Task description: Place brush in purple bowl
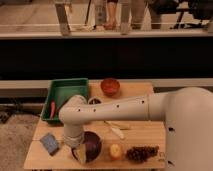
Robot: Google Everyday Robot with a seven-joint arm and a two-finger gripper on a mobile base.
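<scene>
The dark purple bowl [92, 145] stands near the table's front edge, left of centre. My gripper [76, 146] hangs from the white arm's wrist [75, 122], right at the bowl's left rim, and is mostly hidden by the wrist. A pale tan piece [80, 155] shows just below the gripper at the bowl's front left rim. It may be the brush's head. No black handle shows.
A blue sponge [50, 143] lies left of the gripper. An apple [115, 150] and dark grapes [142, 152] sit right of the bowl. Pale cream pieces [116, 129] lie mid-table. A green tray [65, 92] and a red-orange bowl [110, 86] stand at the back.
</scene>
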